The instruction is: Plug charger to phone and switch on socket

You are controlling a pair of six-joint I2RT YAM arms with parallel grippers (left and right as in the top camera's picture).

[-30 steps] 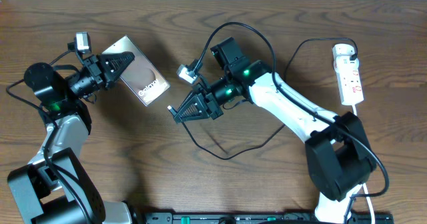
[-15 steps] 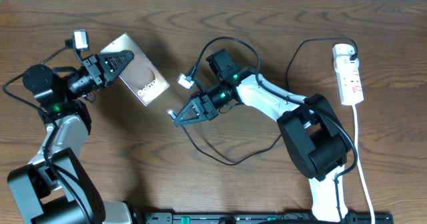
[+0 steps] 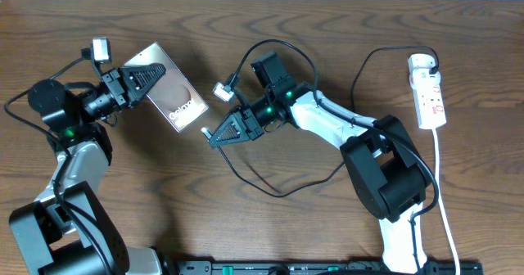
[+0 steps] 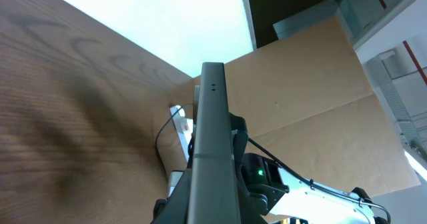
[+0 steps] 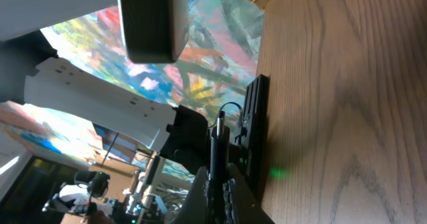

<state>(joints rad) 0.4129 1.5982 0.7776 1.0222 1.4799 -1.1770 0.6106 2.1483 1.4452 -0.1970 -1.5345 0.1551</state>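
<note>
The phone (image 3: 178, 96), dark with a glossy brownish screen, is held tilted off the table at the upper left. My left gripper (image 3: 154, 74) is shut on its upper end; in the left wrist view its grey edge (image 4: 212, 137) runs up from the jaws (image 4: 212, 207). My right gripper (image 3: 215, 137) is shut on the charger's plug end (image 3: 205, 131), just right of the phone's lower corner and apart from it. The black cable (image 3: 278, 192) loops behind it. In the right wrist view the plug (image 5: 217, 144) sticks out of the fingers (image 5: 217, 187). The white socket (image 3: 430, 95) lies at the far right.
The charger cable arcs over the table to the socket's round plug head (image 3: 421, 61). The strip's white cord (image 3: 446, 201) runs down the right side. The right arm (image 3: 344, 128) stretches across the table's middle. A black rail (image 3: 327, 267) lies along the front edge.
My right gripper has come down a little with the plug, staying just right of the phone's lower corner. The left gripper and phone have stayed put.
</note>
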